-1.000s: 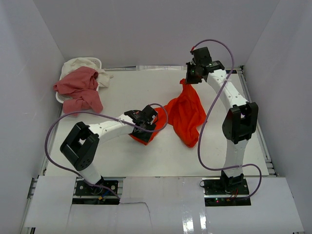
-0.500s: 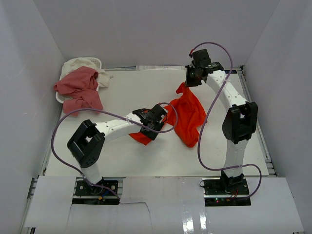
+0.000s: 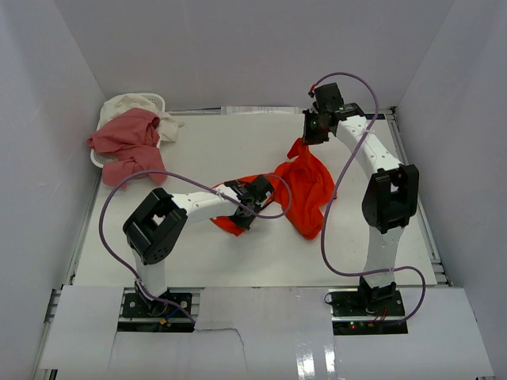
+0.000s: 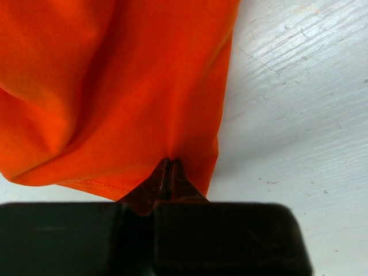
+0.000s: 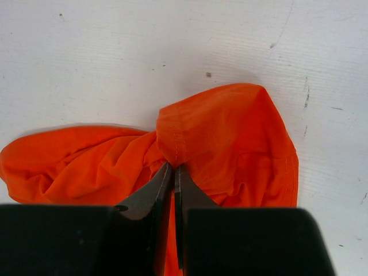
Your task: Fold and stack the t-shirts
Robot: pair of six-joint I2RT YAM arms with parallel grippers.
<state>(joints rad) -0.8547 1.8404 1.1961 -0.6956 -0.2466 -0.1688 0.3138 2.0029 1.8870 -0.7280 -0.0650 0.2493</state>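
The orange-red t-shirt [image 3: 307,184] lies crumpled mid-table, stretched between both arms. My left gripper [image 3: 256,199] is shut on its lower left part; in the left wrist view the fingertips [image 4: 168,165] pinch a fold of the orange cloth [image 4: 115,86] near a hem. My right gripper [image 3: 307,136] is shut on the shirt's far corner and holds it raised; the right wrist view shows the jaws [image 5: 174,168] closed on a stitched seam of the orange fabric [image 5: 230,132]. The dusty pink t-shirt [image 3: 128,146] and the cream-white t-shirt [image 3: 131,103] lie heaped at the far left.
A small white basket [image 3: 98,158] sits under the pink and cream shirts in the far left corner. White walls enclose the table on three sides. Purple cables loop off both arms over the table surface [image 3: 206,253].
My left gripper was open over the shirt's left part and has shut on it, shifting slightly right. The left arm's elbow swung right. The right gripper kept its hold, nearly still.
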